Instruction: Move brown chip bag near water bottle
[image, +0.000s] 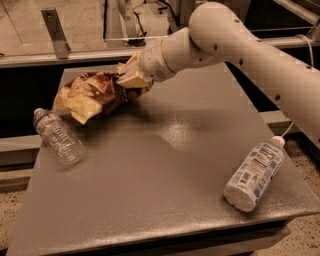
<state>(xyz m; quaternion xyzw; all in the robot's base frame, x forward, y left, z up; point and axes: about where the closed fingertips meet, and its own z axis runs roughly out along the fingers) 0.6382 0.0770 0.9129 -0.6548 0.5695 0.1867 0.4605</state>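
The brown chip bag is crinkled, dark brown with tan edges, and hangs just above the far left part of the grey table. My gripper is opening at the bag's right end, at the end of the white arm that reaches in from the upper right. The water bottle, small, clear and ribbed, lies on its side at the table's left edge. The bag's lower left corner is just above and to the right of the bottle's cap end.
A bigger bottle with a white-and-blue label lies on its side near the table's right front corner. A metal rail and a dark gap run behind the table. The table's left edge is close to the water bottle.
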